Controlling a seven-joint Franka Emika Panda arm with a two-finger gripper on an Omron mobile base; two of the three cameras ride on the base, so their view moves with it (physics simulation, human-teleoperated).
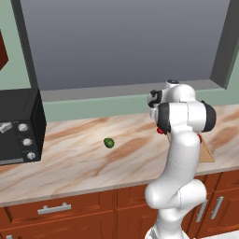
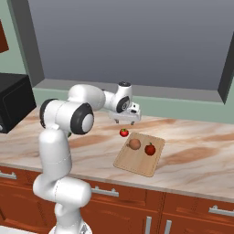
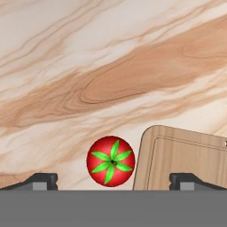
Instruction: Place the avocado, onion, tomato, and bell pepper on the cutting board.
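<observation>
the red-brown wooden cabinet fronts (image 2: 183, 205) with flat metal pulls run nearest along the counter's front edge, and the white arm with dark joints rises in front of them. on the glossy marbled counter (image 1: 79, 158), veined tan and cream, the cutting board (image 2: 139, 154) lies flat near the front edge: a thin, pale wooden rectangle with rounded corners and a shallow groove inside its rim. on the board sit the onion (image 2: 134, 144), a smooth tan-brown ball toward the left, and the bell pepper (image 2: 150, 149), darker red and a little lumpy, just to its right. the tomato (image 3: 111, 161), a bright red ball with a green star-shaped leafy top, rests on the counter just off the board's far left corner, not on the wood. the gripper (image 2: 124, 120) hangs above the tomato with jaws spread wide and nothing between them; in the hand view the two dark fingertips (image 3: 42, 181) stand either side of the tomato. well to the left, alone on open counter, lies the avocado (image 1: 108, 143), small, dark green and roundish. at the far left stands a black toaster oven (image 1: 18, 126) with three pale knobs. behind everything a grey window (image 2: 132, 41) sits in the pale green wall.
</observation>
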